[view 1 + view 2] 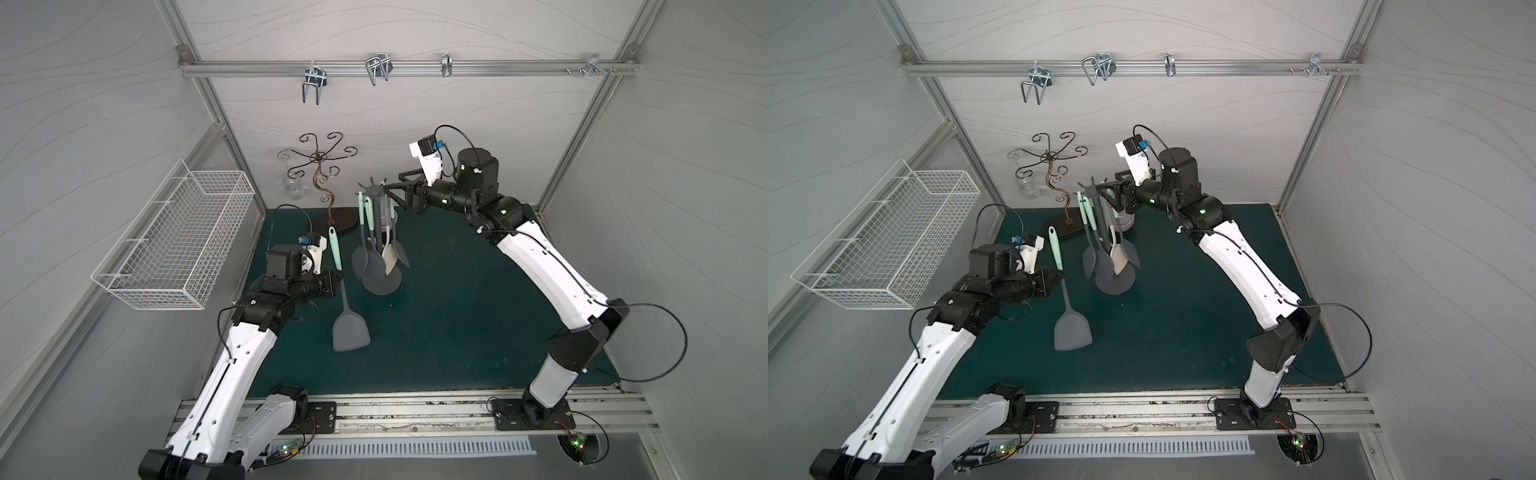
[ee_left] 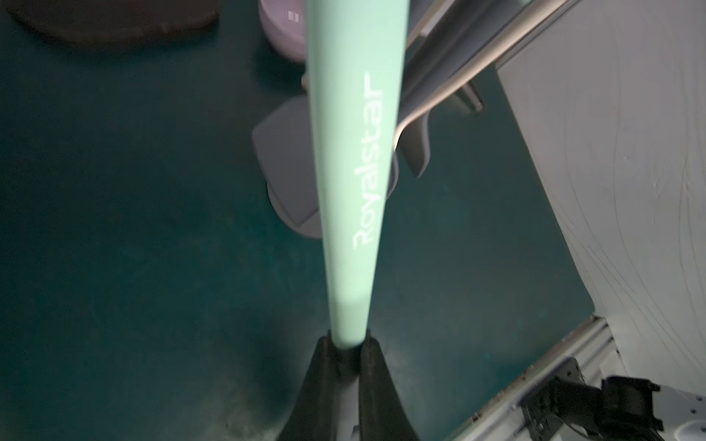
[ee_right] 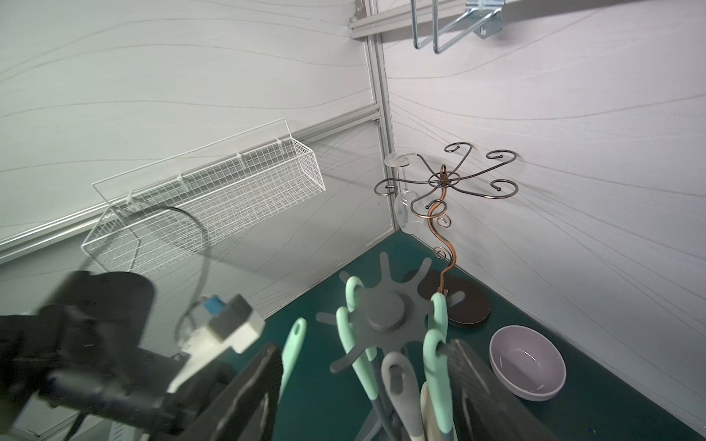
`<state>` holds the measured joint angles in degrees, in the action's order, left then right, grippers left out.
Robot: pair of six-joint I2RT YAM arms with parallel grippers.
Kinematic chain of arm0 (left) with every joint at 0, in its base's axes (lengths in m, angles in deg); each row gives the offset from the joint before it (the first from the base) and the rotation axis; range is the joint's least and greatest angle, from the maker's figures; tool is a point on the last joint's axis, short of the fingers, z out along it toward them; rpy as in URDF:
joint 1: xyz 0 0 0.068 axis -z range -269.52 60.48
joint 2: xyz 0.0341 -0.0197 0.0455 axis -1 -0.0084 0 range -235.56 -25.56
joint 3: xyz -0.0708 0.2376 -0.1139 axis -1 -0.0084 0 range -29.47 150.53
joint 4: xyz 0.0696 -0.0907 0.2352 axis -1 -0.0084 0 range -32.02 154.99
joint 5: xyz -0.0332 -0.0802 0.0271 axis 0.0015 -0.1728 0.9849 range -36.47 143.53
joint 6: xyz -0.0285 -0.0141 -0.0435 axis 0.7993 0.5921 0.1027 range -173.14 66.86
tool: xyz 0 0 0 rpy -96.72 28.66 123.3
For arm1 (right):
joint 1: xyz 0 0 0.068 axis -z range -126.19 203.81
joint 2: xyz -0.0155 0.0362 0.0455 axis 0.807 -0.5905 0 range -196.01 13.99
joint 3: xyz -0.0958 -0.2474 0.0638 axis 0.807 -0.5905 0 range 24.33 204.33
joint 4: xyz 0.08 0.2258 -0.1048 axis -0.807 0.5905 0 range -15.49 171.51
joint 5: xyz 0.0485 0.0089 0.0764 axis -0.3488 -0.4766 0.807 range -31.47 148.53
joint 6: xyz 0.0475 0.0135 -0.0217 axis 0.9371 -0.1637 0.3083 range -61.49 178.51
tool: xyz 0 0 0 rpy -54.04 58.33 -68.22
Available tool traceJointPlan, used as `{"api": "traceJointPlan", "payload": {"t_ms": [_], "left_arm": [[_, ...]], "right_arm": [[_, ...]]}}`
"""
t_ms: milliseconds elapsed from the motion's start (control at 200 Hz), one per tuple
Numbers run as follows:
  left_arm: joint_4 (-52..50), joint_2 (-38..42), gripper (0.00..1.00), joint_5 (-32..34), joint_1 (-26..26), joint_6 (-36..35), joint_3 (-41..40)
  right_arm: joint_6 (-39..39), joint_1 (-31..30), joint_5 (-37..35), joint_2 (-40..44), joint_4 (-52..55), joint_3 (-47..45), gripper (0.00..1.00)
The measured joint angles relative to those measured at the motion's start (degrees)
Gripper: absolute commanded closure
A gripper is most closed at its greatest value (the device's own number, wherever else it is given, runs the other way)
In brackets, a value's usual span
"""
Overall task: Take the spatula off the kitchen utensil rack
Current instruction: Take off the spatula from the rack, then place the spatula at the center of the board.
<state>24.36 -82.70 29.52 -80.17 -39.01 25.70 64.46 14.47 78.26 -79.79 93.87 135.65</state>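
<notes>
The spatula [image 1: 350,330], mint handle and grey blade, hangs upright to the left of the kitchen utensil rack [image 1: 371,189], clear of its pegs. My left gripper [image 1: 338,276] is shut on the lower end of the mint handle [image 2: 351,191], its fingertips [image 2: 324,351] pinching it. In both top views the blade [image 1: 1072,330] hangs below the grip, over the green mat. The rack's dark grey hub [image 3: 389,309] still carries several utensils. My right gripper [image 3: 365,345] stands open at the hub, its fingers either side of the hanging handles.
A bronze scrolled-wire stand [image 1: 322,166] with a hanging glass [image 1: 293,185] stands behind the rack. A lilac bowl [image 3: 527,366] sits beside the rack's base. A white wire basket [image 1: 178,241] is on the left wall. Metal hooks [image 1: 378,68] hang from the back rail.
</notes>
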Motion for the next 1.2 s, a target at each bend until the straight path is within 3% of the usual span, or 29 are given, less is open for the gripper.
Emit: {"api": "traceJointPlan", "payload": {"t_ms": [125,265,430,570,685,860,1196], "left_arm": [[-3.69,-2.95,1.0,-4.46,-0.2,0.57,-0.83],[-2.75,0.22,1.0,-6.6,1.6,4.48,-5.27],[0.42,5.51,1.0,-4.94,14.62,11.98,-10.51],[5.92,3.23,1.0,0.81,25.62,17.29,-11.23],[9.86,-5.92,1.0,5.81,31.95,19.39,-7.02],[14.21,-25.59,1.0,12.37,38.45,20.13,9.97],[17.22,-51.47,1.0,20.57,40.81,20.11,33.14]], "right_arm": [[0.92,1.11,-1.79,10.21,0.7,-10.51,0.29],[3.52,3.89,-3.74,20.72,1.27,-24.04,0.29],[5.62,6.29,-8.39,28.26,3.91,-36.2,0.29],[7.3,8.28,-12.39,33.75,7.34,-43.74,0.29],[9.29,10.38,-16.13,37.07,10.56,-48.0,0.29],[12.33,15.17,-19.21,39.34,16.46,-53.0,0.29],[13.05,19.58,-19.45,40.46,21.22,-56.04,0.3]]}}
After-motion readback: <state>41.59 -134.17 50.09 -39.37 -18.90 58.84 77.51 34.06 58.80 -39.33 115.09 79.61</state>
